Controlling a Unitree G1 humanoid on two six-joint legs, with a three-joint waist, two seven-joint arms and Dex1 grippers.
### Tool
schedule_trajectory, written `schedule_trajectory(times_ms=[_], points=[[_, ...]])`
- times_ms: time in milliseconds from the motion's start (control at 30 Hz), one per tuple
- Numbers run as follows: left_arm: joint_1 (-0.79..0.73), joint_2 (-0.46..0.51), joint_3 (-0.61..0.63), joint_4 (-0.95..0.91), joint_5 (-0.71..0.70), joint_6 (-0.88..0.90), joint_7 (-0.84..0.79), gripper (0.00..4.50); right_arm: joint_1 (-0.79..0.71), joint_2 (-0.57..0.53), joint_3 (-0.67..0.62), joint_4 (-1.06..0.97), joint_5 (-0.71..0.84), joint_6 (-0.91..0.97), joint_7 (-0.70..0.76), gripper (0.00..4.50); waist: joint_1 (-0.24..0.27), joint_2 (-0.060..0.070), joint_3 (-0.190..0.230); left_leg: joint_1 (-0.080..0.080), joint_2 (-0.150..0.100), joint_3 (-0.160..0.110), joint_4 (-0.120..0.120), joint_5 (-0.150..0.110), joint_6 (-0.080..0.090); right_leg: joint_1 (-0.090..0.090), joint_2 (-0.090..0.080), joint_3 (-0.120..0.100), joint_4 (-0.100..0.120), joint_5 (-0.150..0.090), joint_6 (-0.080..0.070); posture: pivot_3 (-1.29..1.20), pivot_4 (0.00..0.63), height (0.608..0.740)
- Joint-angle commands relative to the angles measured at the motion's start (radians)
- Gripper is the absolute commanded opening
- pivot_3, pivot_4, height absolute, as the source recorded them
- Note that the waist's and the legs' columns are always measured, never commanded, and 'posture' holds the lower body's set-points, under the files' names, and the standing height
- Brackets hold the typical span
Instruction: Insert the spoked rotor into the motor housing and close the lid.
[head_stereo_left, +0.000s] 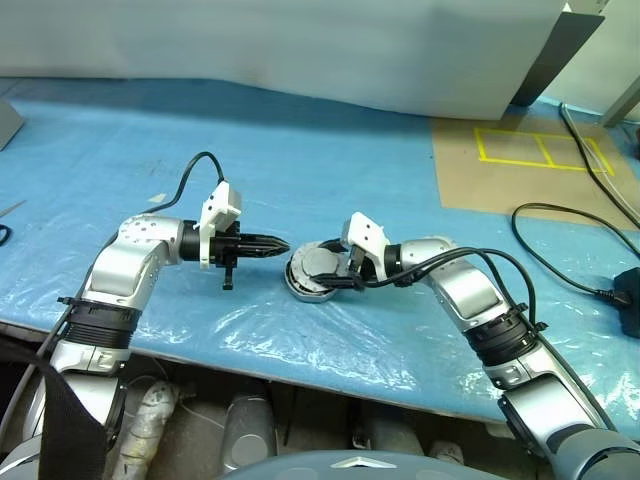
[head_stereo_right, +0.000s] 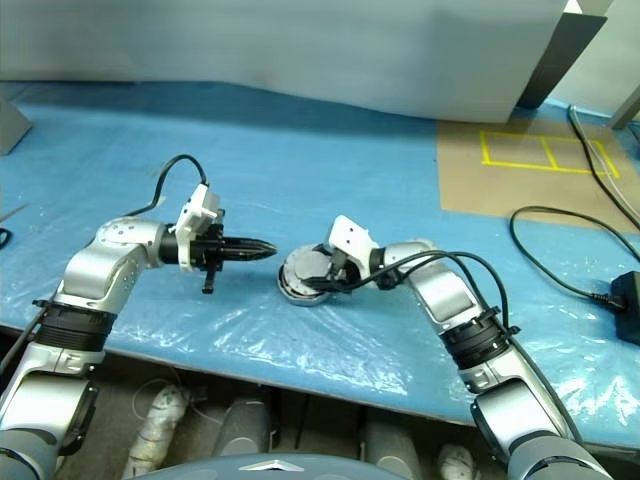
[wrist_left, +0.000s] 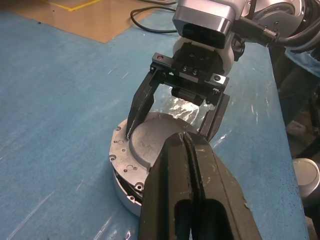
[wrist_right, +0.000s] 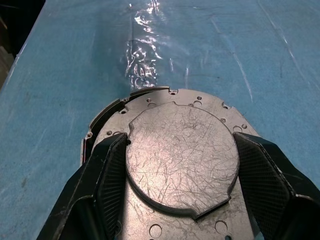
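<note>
**Lid down on the housing, right gripper straddling its raised disc**

Nearest the robot, at the front part of the blue plastic-covered table, the motor housing sits between the two arms. The lid lies on top of it with its plain grey, scratched outer face up; a thin dark gap shows along one side between lid and housing (seen in both wrist views), so the lid sits slightly offset or not fully seated. The spoked rotor cannot be made out with the lid over the can.

The right gripper reaches in from the robot's right and points down at the lid. Its two fingers are spread wide, one on each side of the raised round centre of the lid, the pads close against that disc's edge; whether they press on it cannot be told.

The left gripper hovers just beside the housing on the robot's left, roughly level, its tip pointing at the can. Its fingers are pressed together with nothing between them.

Farther back on the right lie a brown board with yellow tape lines and a black cable. A white panel stands along the far edge.
</note>
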Motion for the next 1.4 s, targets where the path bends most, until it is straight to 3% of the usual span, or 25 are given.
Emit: schedule_trajectory(times_ms=[33, 167, 367, 567, 733, 933, 1100, 1400], points=[[0.006, 0.020, 0.018, -0.038, -0.034, 0.009, -0.017, 0.03, -0.007, 0.036, -0.049, -0.073, 0.095, 0.143, -0.002, 2.97, 0.000, 0.000, 0.000, 0.000, 0.000, 0.000, 0.000, 0.000, 0.000, 0.000, 0.000, 0.000, 0.000, 0.000, 0.000, 0.00, 0.150, 0.740], [0.004, 0.015, 0.012, -0.011, -0.010, -0.024, 0.002, 0.03, -0.007, 0.087, -0.032, -0.107, 0.102, 0.205, -0.032, 2.97, -0.001, 0.000, 0.000, 0.000, 0.000, 0.000, -0.001, 0.000, 0.000, 0.000, 0.000, 0.000, 0.000, 0.000, 0.000, 0.00, 0.150, 0.740], [0.006, 0.011, 0.019, -0.016, -0.019, -0.017, 0.017, 0.03, -0.023, 0.114, 0.055, -0.019, -0.053, 0.101, -0.126, 2.97, -0.003, 0.000, 0.000, 0.000, 0.000, 0.000, -0.001, 0.000, 0.000, -0.001, 0.000, 0.000, 0.000, 0.000, 0.000, 0.00, 0.150, 0.740], [0.008, 0.010, 0.018, -0.009, -0.017, -0.023, 0.026, 0.03, -0.027, 0.116, 0.089, 0.023, -0.109, 0.108, -0.163, 2.97, -0.005, 0.000, 0.000, 0.006, 0.000, 0.000, -0.001, 0.000, 0.000, 0.004, 0.000, 0.001, 0.000, 0.000, 0.000, 0.00, 0.150, 0.740], [0.009, 0.002, 0.018, -0.002, -0.017, -0.028, 0.035, 0.03, -0.039, 0.076, 0.049, -0.036, -0.059, 0.148, -0.104, 2.97, -0.005, 0.000, 0.000, 0.008, -0.001, 0.000, -0.001, 0.000, 0.000, 0.006, 0.000, 0.002, 0.000, 0.000, 0.000, 0.00, 0.150, 0.740], [-0.001, -0.015, 0.014, 0.012, -0.014, -0.037, 0.046, 0.03, -0.091, -0.049, 0.092, 0.066, -0.167, 0.053, -0.070, 2.97, 0.004, 0.000, 0.000, 0.006, -0.001, 0.000, 0.000, 0.000, 0.000, 0.006, -0.001, 0.002, -0.001, 0.000, 0.000, 0.00, 0.150, 0.740], [-0.005, -0.024, 0.012, 0.022, -0.009, -0.046, 0.051, 0.03, -0.104, -0.095, 0.064, 0.081, -0.145, 0.040, -0.036, 2.97, 0.004, 0.000, 0.000, 0.007, -0.001, 0.000, 0.000, 0.000, 0.000, 0.006, 0.000, 0.002, -0.001, 0.000, 0.000, 0.00, 0.150, 0.740], [-0.016, -0.031, 0.007, 0.043, 0.001, -0.059, 0.056, 0.03, -0.173, 0.105, -0.101, 0.054, 0.072, 0.415, -0.100, 2.97, -0.004, 0.000, 0.000, 0.005, 0.000, 0.001, 0.000, 0.000, 0.000, 0.004, 0.001, 0.002, 0.000, 0.000, 0.000, 0.00, 0.150, 0.740]])
